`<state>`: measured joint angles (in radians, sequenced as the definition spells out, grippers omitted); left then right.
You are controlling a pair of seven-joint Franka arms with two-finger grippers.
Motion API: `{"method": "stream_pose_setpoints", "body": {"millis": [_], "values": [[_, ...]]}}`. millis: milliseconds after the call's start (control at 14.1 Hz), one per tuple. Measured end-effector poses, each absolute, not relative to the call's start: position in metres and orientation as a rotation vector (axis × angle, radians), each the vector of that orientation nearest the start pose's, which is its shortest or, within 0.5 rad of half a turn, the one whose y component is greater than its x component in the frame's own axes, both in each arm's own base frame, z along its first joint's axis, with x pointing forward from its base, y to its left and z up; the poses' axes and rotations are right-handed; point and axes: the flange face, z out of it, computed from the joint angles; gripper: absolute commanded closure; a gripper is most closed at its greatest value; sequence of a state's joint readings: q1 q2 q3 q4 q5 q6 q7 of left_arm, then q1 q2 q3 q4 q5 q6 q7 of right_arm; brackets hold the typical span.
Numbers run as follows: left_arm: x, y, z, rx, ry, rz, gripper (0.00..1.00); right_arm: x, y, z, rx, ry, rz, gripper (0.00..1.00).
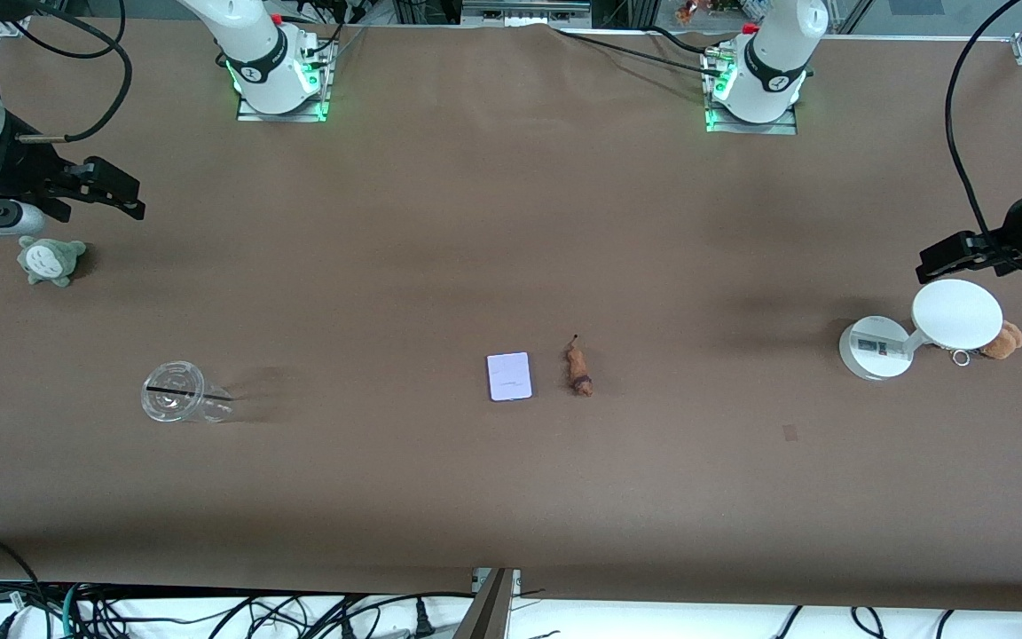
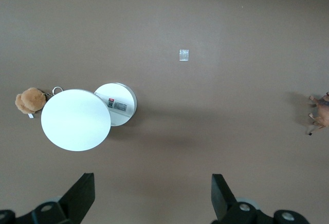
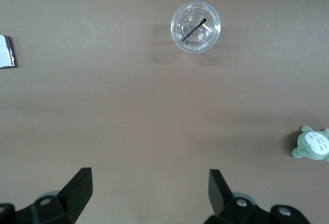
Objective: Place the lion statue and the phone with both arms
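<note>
The phone point(image 1: 509, 376), a flat pale lavender-white rectangle, lies on the brown table near its middle. Its edge shows in the right wrist view point(image 3: 6, 52). The lion statue point(image 1: 577, 371), a tiny reddish-brown figurine with a thin dark tail, lies beside the phone toward the left arm's end. It shows at the edge of the left wrist view point(image 2: 321, 113). My left gripper point(image 1: 932, 264) point(image 2: 151, 183) is open and empty, up over the table's left-arm end by the white disc. My right gripper point(image 1: 125, 191) point(image 3: 149, 175) is open and empty, up over the right-arm end.
A white round disc on a stand point(image 1: 955, 313) point(image 2: 75, 119) and an orange-brown plush with a ring point(image 1: 1003, 340) point(image 2: 28, 100) sit below my left gripper. A grey-green plush point(image 1: 50, 260) point(image 3: 312, 144) and a clear cup with a black straw point(image 1: 178, 404) point(image 3: 195, 27) stand at the right-arm end.
</note>
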<state>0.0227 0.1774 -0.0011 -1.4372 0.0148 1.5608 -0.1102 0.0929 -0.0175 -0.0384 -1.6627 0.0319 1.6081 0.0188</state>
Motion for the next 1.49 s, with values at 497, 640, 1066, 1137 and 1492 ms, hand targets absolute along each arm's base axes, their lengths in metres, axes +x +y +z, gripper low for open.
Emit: {"method": "stream_pose_setpoints", "body": {"millis": [497, 640, 1066, 1137, 1492], "values": [[0.607, 0.015, 0.583, -3.117, -0.205, 0.084, 0.0, 0.549, 0.032, 0.595, -3.109, -0.072, 0.056, 0.0], [0.607, 0.015, 0.583, -3.117, -0.206, 0.084, 0.0, 0.549, 0.032, 0.595, -3.109, -0.075, 0.056, 0.0], [0.607, 0.015, 0.582, -3.116, -0.207, 0.092, 0.0, 0.549, 0.032, 0.595, -3.109, -0.077, 0.056, 0.0], [0.607, 0.015, 0.581, -3.116, -0.207, 0.096, 0.0, 0.549, 0.032, 0.595, -3.109, -0.078, 0.056, 0.0], [0.612, 0.015, 0.568, -3.114, -0.205, 0.13, 0.0, 0.548, 0.031, 0.594, -3.109, -0.075, 0.078, 0.0]]}}
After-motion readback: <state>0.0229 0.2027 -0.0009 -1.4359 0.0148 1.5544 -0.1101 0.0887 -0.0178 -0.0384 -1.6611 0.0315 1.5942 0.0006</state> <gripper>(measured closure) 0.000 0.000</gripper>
